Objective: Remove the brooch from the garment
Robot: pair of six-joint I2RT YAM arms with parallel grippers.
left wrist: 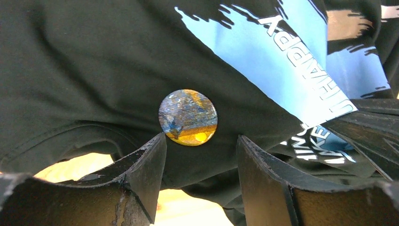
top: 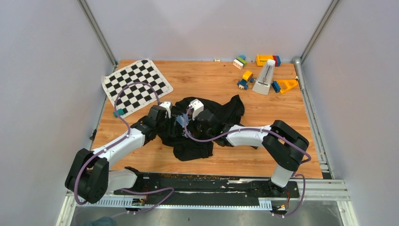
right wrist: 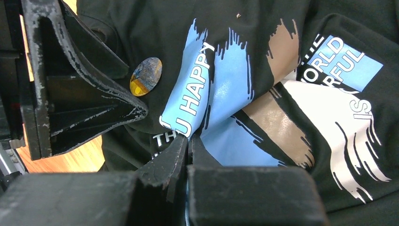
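- Brooch (left wrist: 188,117) was still on the shirt (top: 193,149), mid-frame in L wrist view, on plain black cloth left of the blue print. Not removed yet.
- L gripper (left wrist: 201,139): fingers apart, tips just below the brooch, one each side; held nothing.
- R gripper (right wrist: 188,142): fingers together, apparently pinching a shirt fold by the blue print, lower centre of its view.
- Left to do, prob.: close on brooch, pull it free.
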